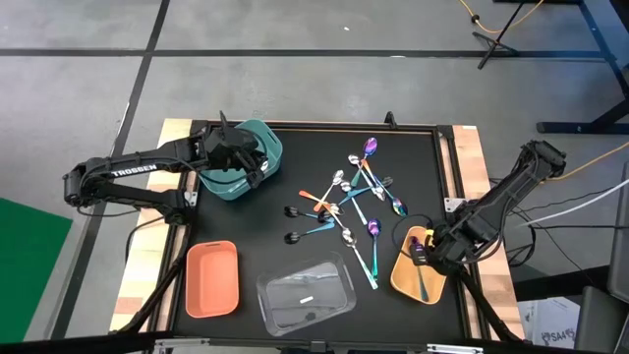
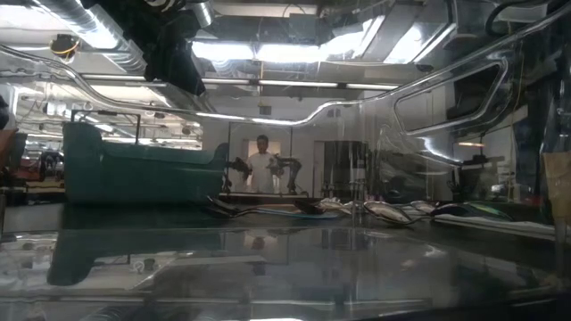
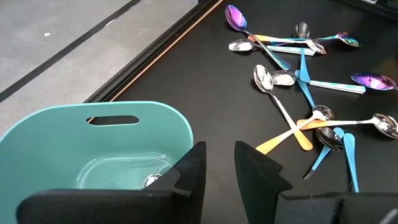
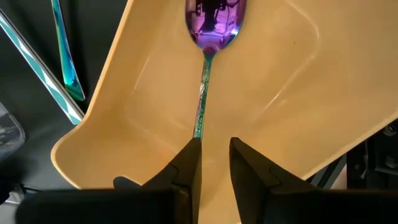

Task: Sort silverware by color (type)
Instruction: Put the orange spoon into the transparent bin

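**Over the yellow bin, a purple spoon lies loose**

At the table's right edge the right gripper [image 4: 215, 163] hangs above the yellow bin [image 1: 405, 278], fingers a narrow gap apart and holding nothing; a purple-bowled, teal-handled spoon [image 4: 210, 37] lies in the bin just beyond the fingertips. Across the table, the left gripper [image 3: 220, 169] sits over the teal bin [image 3: 137, 130], also slightly parted and empty.

Most of the silverware [image 1: 349, 202] remains in a crossed heap on the black mat. These spoons look light, stiff and slick, and lie nearly flat. Judging by that, the thin handle near mid-length is the best place to pinch, choosing a spoon on top of the tangle.

Only "TROSSEN" on the left arm [image 1: 133, 169] is readable.
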Available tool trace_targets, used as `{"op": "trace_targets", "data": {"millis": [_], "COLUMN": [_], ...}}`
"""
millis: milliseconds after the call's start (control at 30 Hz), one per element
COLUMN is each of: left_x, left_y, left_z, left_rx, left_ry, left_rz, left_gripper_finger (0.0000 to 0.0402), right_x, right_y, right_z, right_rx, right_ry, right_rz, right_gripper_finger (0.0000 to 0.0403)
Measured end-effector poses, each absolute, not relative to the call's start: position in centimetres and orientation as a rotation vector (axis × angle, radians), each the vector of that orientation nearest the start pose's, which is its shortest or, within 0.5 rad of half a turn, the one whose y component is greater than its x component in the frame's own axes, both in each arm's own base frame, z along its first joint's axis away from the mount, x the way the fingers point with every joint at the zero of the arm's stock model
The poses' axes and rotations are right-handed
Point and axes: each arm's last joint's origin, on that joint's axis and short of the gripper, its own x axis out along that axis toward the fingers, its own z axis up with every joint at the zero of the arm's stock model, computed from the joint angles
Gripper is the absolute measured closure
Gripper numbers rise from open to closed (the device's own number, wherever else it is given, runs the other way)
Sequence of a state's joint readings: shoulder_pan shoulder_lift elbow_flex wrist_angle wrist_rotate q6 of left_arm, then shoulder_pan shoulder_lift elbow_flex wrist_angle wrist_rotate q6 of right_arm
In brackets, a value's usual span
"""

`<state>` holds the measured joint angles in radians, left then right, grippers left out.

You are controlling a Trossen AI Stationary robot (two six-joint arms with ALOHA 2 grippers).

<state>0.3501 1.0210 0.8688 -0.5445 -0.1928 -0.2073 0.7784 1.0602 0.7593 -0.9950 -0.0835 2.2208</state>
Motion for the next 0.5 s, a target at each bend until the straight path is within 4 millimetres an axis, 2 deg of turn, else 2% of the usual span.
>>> {"op": "trace_targets", "data": {"millis": [300,500], "left_x": [19.3,19.3], "left_y": [7.6,7.6], "left_z": [28.9,28.9], "left_rx": [-0.249,-0.250], "left_ry": [0.647,0.647], "left_rz": [0.592,0.592], "left_gripper_finger": [0.0324,0.0324], "right_x": [11.0,10.4], "right_y": [11.3,10.4], "right_z": [23.9,25.1], "right_rx": [1.432,1.500], "right_ry": [1.324,1.241], "right_rz": [-0.799,-0.704], "right_gripper_finger": [0.0331,0.0331]}}
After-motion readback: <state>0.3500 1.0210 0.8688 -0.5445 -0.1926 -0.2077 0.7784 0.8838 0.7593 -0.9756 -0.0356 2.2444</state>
